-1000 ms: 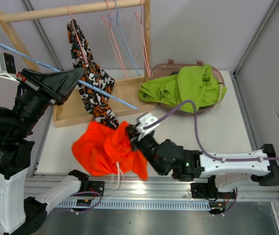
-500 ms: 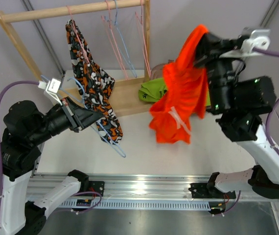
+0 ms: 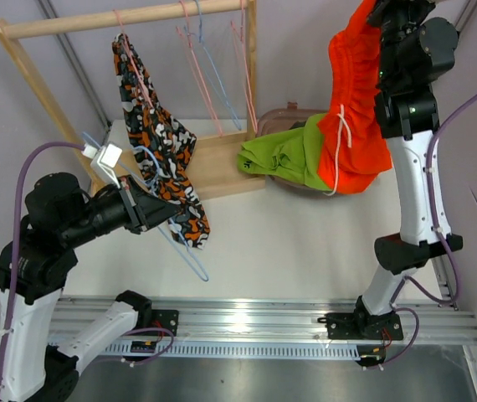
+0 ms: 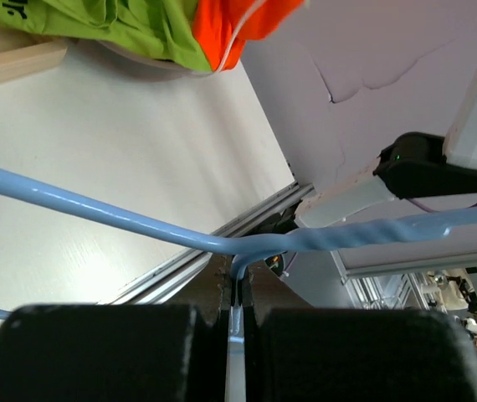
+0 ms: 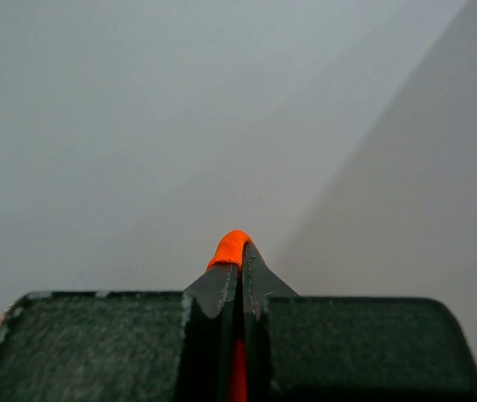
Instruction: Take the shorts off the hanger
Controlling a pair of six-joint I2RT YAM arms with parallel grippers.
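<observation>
No word, number or brand can be read in any view. The lime green shorts [image 4: 121,25] carry a few black marks, perhaps lettering, on their upper left part, cropped by the picture's edge and illegible.

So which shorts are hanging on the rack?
The patterned orange, black and white shorts hang on the rack. The plain orange shorts dangle from the right gripper, and the green shorts lie in the basket.

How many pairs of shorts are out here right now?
3. A camouflage pair hangs on the wooden rack, a lime green pair lies in the basket, and a bright orange pair dangles from the right hand, raised high. More may be hidden under the green pair.
</observation>
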